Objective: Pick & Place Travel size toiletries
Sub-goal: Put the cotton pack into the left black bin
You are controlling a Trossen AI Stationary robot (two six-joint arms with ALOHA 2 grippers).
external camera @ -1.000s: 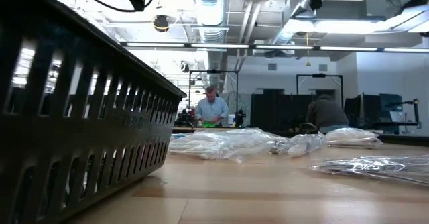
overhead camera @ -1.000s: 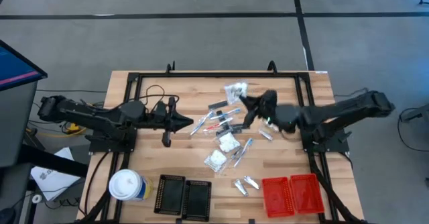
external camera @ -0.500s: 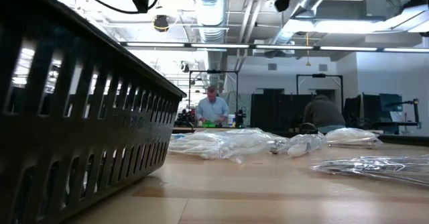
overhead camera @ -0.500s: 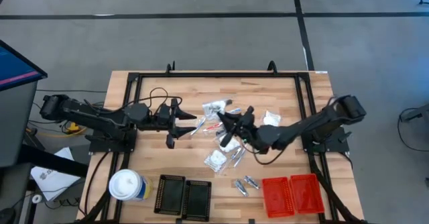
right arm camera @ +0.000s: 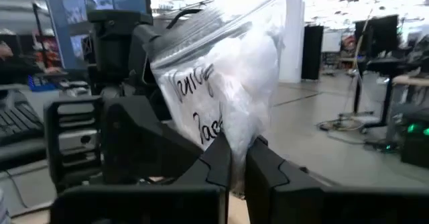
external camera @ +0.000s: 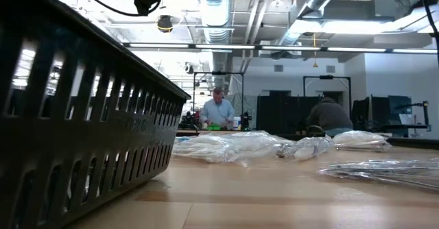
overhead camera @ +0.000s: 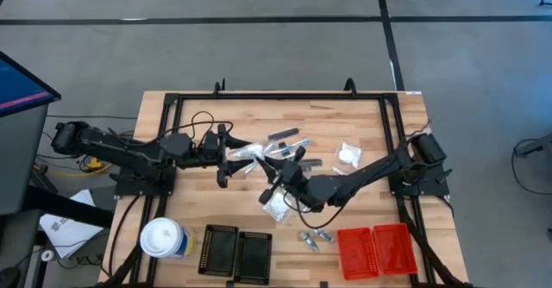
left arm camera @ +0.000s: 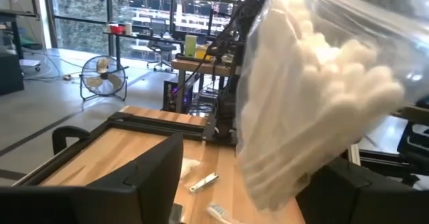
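Note:
A clear zip bag (right arm camera: 228, 76) of white puffy pieces, with handwriting on it, hangs in the air over the table's middle (overhead camera: 248, 153). My right gripper (right arm camera: 238, 160), reaching far toward the table's left (overhead camera: 269, 165), is shut on it. My left gripper (overhead camera: 237, 159) points level at it from the left. It is open, with its fingers (left arm camera: 144, 174) on either side of the bag (left arm camera: 308, 96). Other toiletries lie on the wood: white packets (overhead camera: 349, 154) (overhead camera: 276, 204), silvery sachets (overhead camera: 315, 236) and a dark grey bar (overhead camera: 285, 136). My right gripper pinches the bag's edge opposite the zip strip (right arm camera: 234, 147) between its two fingers (right arm camera: 218, 167). The fingers come level from the table's right. The bag sticks out past the fingertips toward my left gripper, clear of the table.
Two black ribbed trays (overhead camera: 237, 252) stand at the near edge, and one tray's wall fills the left of the low view (external camera: 82, 119). Two red trays (overhead camera: 375, 249) sit near right, and a white-topped canister (overhead camera: 164, 239) near left. A black frame (overhead camera: 285, 97) borders the table. People work in the room beyond.
My right gripper has carried the bag from the table's far middle toward the left and slightly nearer, stretching the arm out and rolling the wrist. The bag now sits between my left gripper's fingers. My left gripper has opened and otherwise stayed in place.

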